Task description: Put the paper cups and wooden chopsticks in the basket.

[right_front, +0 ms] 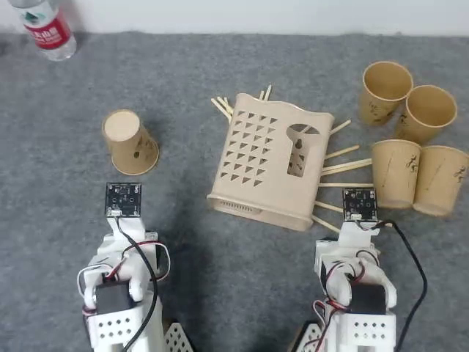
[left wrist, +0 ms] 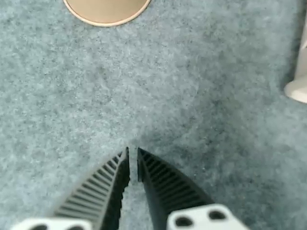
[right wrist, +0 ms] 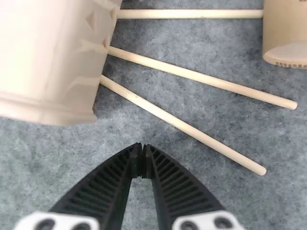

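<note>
A beige perforated basket (right_front: 271,160) lies tipped on the grey carpet, with several wooden chopsticks (right_front: 344,168) sticking out from under it. One paper cup (right_front: 130,141) lies on its side at the left, its rim (left wrist: 106,10) ahead of my left gripper (left wrist: 133,153), which is slightly open and holds nothing. Several paper cups (right_front: 410,139) stand or lie at the right. My right gripper (right wrist: 142,148) is shut and holds nothing, just short of two chopsticks (right wrist: 182,125) beside the basket's corner (right wrist: 50,57), with a cup (right wrist: 285,31) farther off.
A plastic water bottle (right_front: 45,28) lies at the far left corner. Open carpet stretches between the two arms and in front of the basket.
</note>
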Robot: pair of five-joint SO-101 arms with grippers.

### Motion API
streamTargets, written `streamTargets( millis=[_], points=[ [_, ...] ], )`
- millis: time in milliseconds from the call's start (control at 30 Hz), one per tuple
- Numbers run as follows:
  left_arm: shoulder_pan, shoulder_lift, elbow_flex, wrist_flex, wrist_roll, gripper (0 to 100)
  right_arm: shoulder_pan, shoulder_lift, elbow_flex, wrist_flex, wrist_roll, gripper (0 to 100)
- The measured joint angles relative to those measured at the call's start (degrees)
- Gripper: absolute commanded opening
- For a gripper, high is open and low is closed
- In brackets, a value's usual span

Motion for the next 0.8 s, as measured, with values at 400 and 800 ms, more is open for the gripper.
streamTargets(
  millis=[400,800],
  points=[
    [-0.4,0.0,0.0,0.0,0.0,44,0.0,0.0,0.0,0.0,0.0,0.8],
    [-0.4,0.0,0.0,0.0,0.0,45,0.0,0.0,0.0,0.0,0.0,0.8]
  ],
)
